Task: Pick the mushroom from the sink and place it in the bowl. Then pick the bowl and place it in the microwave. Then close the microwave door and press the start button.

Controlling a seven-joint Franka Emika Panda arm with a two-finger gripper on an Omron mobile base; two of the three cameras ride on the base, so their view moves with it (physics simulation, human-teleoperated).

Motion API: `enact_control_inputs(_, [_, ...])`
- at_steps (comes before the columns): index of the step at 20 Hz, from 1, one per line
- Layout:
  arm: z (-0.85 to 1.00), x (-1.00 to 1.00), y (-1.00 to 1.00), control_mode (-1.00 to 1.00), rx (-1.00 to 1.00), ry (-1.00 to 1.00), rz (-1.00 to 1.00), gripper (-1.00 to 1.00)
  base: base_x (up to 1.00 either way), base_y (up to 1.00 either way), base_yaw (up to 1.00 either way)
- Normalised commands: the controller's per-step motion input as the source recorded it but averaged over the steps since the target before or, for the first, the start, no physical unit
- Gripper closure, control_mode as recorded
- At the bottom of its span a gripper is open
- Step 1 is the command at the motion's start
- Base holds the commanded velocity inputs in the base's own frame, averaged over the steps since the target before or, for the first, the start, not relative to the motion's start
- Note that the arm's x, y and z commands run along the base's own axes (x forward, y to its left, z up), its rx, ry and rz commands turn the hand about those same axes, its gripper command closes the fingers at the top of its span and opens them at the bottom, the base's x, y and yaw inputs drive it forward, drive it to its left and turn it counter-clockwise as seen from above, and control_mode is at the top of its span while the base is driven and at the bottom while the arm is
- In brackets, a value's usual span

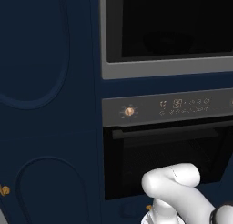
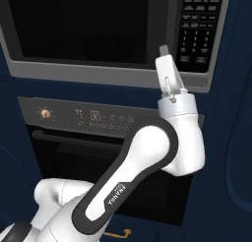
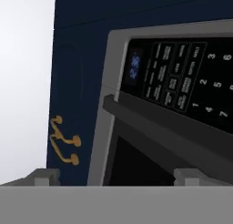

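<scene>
The microwave (image 2: 113,71) is built in high, with its grey-silver frame around it. Its dark glass door (image 1: 173,22) lies flush with the front. Behind the glass a faint round shape shows, probably the black bowl (image 2: 110,46). The mushroom is hidden and the sink is out of view. My gripper (image 2: 164,51) points up at the lower left corner of the button panel (image 2: 199,29), just short of it. In the hand view my gripper (image 3: 118,176) is open and empty, its fingertips (image 3: 45,175) far apart, with the panel (image 3: 182,77) and its blue display close ahead.
Below the microwave sits an oven (image 1: 168,155) with a brass knob (image 1: 129,111) and a digital display (image 1: 182,104). Navy cabinet fronts (image 1: 45,104) flank both; a brass handle (image 3: 63,143) is on one. My own arm (image 2: 147,152) crosses in front of the oven.
</scene>
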Motion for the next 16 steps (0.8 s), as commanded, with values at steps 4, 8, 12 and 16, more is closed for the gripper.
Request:
enact_control_inputs(4, [-0.06, 0.35, -0.06, -1.00, 0.05, 0.03, 0.00, -1.00, 0.00, 0.00, 0.00])
enact_control_inputs(8, [0.00, 0.31, -0.29, -1.00, 0.05, 0.10, 0.00, -1.00, 0.00, 0.00, 0.00])
enact_control_inputs(12, [0.00, 0.26, -0.37, -1.00, 0.03, 0.17, 0.00, -1.00, 0.00, 0.00, 0.00])
enact_control_inputs(16, [0.00, 0.33, -0.24, -1.00, 0.04, 0.13, 0.00, -1.00, 0.00, 0.00, 0.00])
